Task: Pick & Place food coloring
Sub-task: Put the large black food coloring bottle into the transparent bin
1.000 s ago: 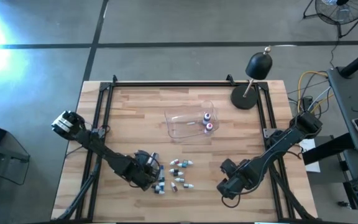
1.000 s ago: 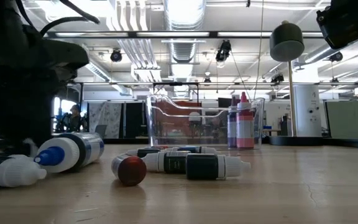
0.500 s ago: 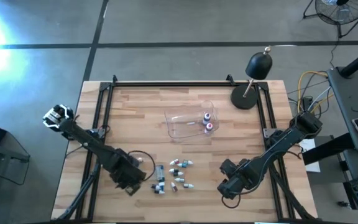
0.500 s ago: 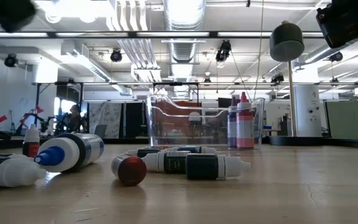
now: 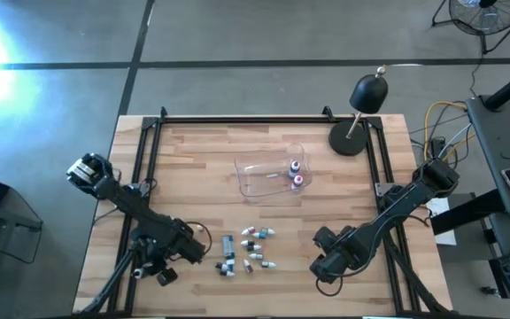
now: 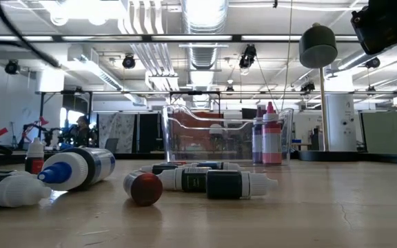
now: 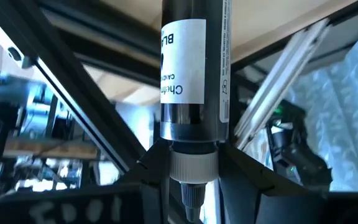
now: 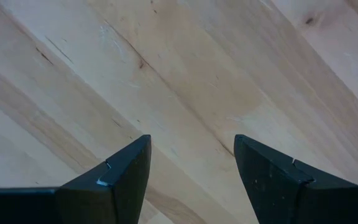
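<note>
Spread end effector [image 8: 191, 171] over bare table [image 8: 185, 81]

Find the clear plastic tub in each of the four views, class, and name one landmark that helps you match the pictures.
High view: clear plastic tub at the table's middle, two bottles standing inside.
Low view: tub at centre, behind the lying bottles.
Left wrist view: not in it.
Right wrist view: not in it.
Shared landmark: the black dome lamp, right of the tub in both.

Strong white glare washes out the upper left corner of the high view, while the table [image 5: 264, 204] is evenly lit. In the low view, bright ceiling lights [image 6: 198, 14] flare overhead. The nearest bottles [image 6: 74, 169] look soft and blurred.
</note>
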Action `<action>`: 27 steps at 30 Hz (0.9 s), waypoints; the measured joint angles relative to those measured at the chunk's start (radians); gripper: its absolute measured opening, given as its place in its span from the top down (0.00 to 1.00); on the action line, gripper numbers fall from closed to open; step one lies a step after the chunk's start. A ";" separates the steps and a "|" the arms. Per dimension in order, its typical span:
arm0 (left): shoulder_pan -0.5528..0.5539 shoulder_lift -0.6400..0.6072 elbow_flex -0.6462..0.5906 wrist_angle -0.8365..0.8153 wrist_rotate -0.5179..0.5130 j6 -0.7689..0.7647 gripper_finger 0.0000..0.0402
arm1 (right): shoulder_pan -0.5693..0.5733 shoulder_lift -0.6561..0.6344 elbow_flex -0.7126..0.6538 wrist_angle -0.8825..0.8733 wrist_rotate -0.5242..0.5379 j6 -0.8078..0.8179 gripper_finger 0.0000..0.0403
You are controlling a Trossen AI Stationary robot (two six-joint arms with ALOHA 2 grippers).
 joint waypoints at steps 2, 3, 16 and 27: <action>0.000 0.017 -0.023 0.002 0.036 0.031 0.81 | 0.000 0.000 -0.001 0.000 0.000 -0.001 0.44; 0.000 0.025 -0.032 0.003 0.044 0.045 0.81 | 0.000 0.000 -0.002 0.000 0.000 -0.001 0.44; 0.000 0.132 -0.094 0.073 0.050 0.129 0.78 | 0.001 0.000 -0.010 -0.002 -0.003 -0.001 0.44; 0.000 0.134 -0.063 0.092 0.010 0.116 0.70 | 0.000 0.000 -0.009 0.000 -0.006 0.001 0.44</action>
